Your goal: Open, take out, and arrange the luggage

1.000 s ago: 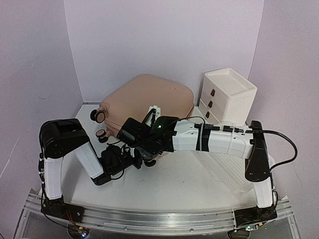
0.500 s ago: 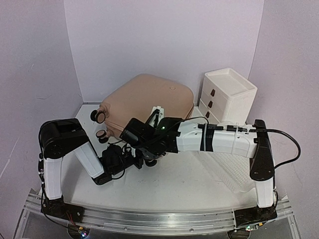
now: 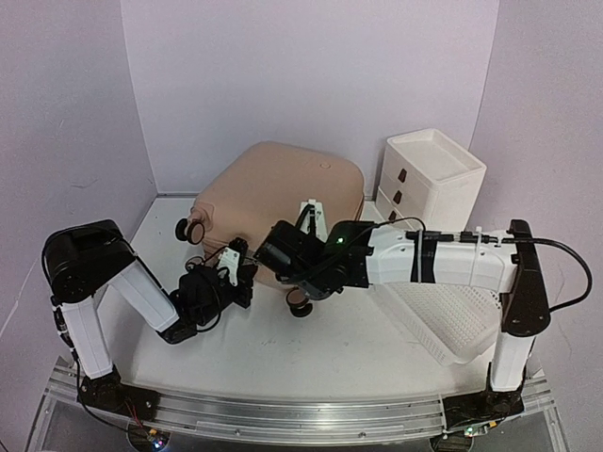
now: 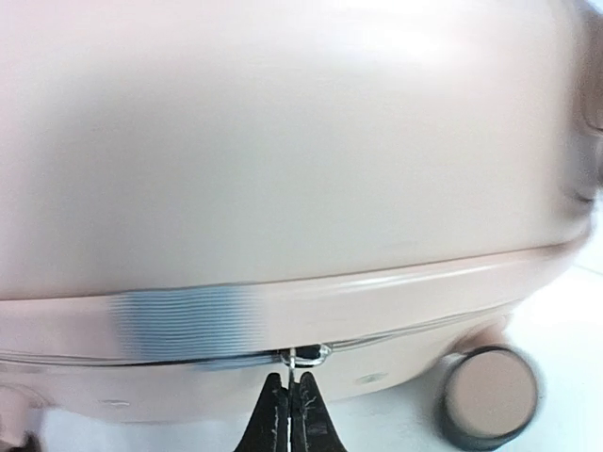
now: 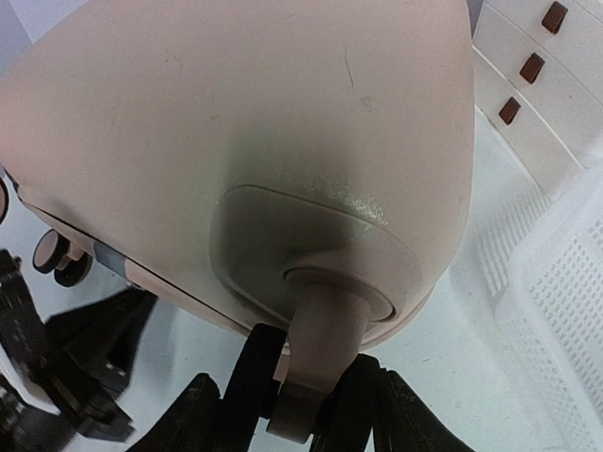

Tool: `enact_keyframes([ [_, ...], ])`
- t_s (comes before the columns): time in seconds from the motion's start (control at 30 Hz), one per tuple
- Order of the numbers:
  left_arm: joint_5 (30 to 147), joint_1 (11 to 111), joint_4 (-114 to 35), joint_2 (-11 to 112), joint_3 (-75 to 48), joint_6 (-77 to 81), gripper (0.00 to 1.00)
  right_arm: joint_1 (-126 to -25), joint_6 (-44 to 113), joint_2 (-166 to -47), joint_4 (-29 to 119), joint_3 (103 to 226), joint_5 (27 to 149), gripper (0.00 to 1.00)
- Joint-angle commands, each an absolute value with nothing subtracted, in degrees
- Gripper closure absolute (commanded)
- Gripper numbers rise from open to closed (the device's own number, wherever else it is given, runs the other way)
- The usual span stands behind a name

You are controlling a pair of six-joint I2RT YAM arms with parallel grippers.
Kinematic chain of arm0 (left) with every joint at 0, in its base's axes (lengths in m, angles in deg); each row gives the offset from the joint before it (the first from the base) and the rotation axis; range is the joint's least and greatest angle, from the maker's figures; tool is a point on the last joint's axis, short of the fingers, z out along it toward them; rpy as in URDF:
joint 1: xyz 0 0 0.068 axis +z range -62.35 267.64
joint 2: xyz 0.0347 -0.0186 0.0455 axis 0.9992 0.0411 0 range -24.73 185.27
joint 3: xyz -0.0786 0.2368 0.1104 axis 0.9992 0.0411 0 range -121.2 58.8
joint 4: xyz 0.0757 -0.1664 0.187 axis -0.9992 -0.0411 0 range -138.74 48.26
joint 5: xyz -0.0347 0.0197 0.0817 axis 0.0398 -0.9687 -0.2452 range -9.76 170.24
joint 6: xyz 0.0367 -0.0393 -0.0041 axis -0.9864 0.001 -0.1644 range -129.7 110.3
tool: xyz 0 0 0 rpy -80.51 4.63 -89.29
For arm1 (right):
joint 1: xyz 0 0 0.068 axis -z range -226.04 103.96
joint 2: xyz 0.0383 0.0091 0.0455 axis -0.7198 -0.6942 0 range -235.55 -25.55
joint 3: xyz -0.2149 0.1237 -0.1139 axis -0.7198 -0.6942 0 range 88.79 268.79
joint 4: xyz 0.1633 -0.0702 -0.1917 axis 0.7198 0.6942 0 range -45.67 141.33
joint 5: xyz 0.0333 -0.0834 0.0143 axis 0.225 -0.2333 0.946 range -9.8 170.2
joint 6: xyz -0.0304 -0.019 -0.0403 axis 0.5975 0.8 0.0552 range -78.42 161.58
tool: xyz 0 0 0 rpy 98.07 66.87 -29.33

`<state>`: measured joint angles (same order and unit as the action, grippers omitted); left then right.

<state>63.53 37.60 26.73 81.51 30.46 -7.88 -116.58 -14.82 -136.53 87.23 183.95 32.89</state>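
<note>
the luggage (image 3: 283,184) lies flat and closed toward the back of the table (image 3: 349,353), just left of the drawer unit (image 3: 429,179), with casters showing along its near-left edge. the left gripper (image 4: 290,391) is pinched fully shut on the small metal zip pull (image 4: 301,355) at the shell's seam. the right gripper (image 5: 303,377) clamps its fingers (image 5: 252,372) on either side of a caster (image 5: 320,325) at the near corner. the shell looks stiff, smooth and rounded, so a flat pinch would likely slide off it. the casters and the zip pull seem to be the only parts small enough for two fingers to close round. the case is bulky and, if empty, probably light, so it may skid or roll when the zip is dragged. that makes the bracing hold on the caster sensible. the pull is thin and could slip free if tugged off the line of the seam.
</note>
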Motion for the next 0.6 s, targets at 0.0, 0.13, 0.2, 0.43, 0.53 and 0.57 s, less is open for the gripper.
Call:
enact_keyframes([
  [0.0, 58.37, 43.00, 22.70, 76.28, 31.35, -2.80, 1.00, -114.83, -1.78, -132.38, 94.36, 180.19, 39.50, 1.00],
  [0.13, 59.54, 46.57, 19.78, 73.29, 33.05, -0.82, 1.00, -112.75, 3.21, -129.96, 91.91, 176.92, 44.75, 1.00],
  [0.2, 59.25, 47.64, 19.23, 70.70, 34.42, -1.16, 1.00, -111.53, 6.08, -129.19, 90.98, 175.78, 46.82, 1.00],
  [0.43, 58.61, 51.33, 12.65, 60.93, 38.41, -0.51, 1.00, -106.95, 12.21, -126.54, 90.36, 172.50, 52.42, 1.00],
  [0.53, 60.02, 52.69, 11.81, 59.55, 38.37, -1.47, 1.00, -105.88, 13.29, -126.32, 90.13, 171.62, 54.77, 1.00],
  [0.57, 59.90, 52.82, 11.67, 58.96, 38.32, -1.75, 1.00, -105.53, 13.40, -126.40, 89.91, 171.49, 55.62, 1.00],
])
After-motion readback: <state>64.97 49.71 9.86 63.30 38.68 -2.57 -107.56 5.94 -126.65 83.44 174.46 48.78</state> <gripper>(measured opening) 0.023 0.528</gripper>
